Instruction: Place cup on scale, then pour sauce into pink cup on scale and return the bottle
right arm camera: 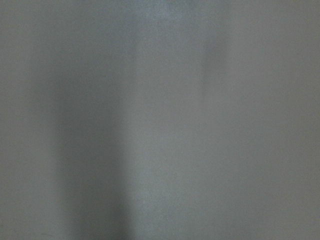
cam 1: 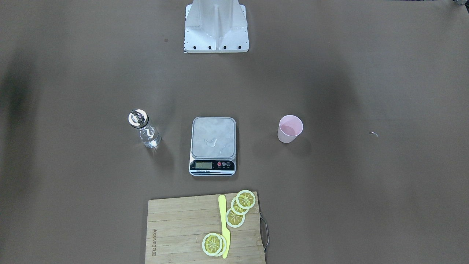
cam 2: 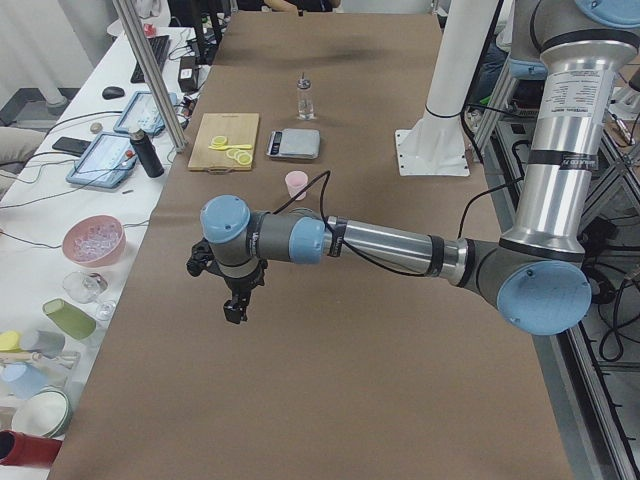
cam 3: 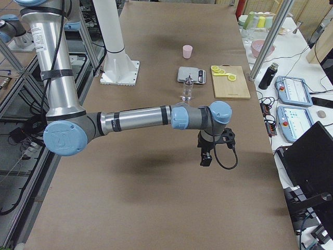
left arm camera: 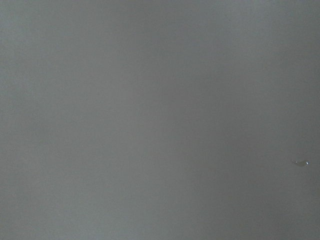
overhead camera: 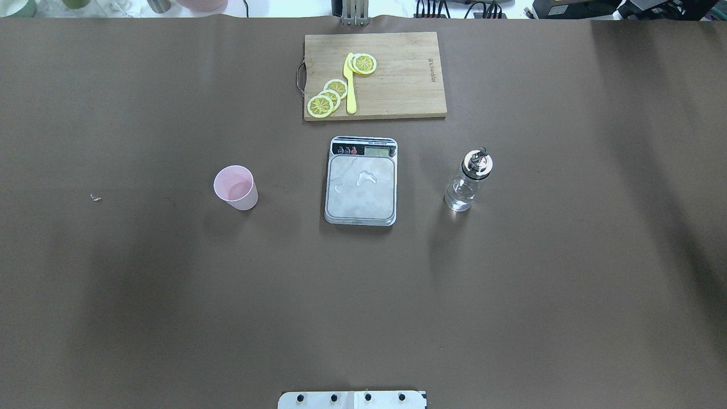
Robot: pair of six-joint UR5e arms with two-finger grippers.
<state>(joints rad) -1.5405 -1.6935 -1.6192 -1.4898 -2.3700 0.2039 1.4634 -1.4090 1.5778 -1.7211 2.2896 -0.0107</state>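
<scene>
The pale pink cup (overhead camera: 235,187) stands upright on the table, left of the scale (overhead camera: 361,187) in the overhead view. The scale's platform holds only a few clear droplets. The clear glass bottle (overhead camera: 469,180) with its silver spout stands upright to the scale's right. Neither arm shows in the overhead or front views. The left gripper (cam 2: 235,305) shows only in the exterior left view, hanging above the table well short of the cup (cam 2: 296,184). The right gripper (cam 3: 205,156) shows only in the exterior right view, well short of the bottle (cam 3: 188,88). I cannot tell whether either is open or shut. Both wrist views show only bare table.
A wooden cutting board (overhead camera: 397,74) with lemon slices (overhead camera: 328,96) and a yellow knife (overhead camera: 350,85) lies beyond the scale. The robot's white base (cam 1: 216,29) stands on the near side. Benches with bowls, tablets and bottles run along the table's far edge (cam 2: 90,240).
</scene>
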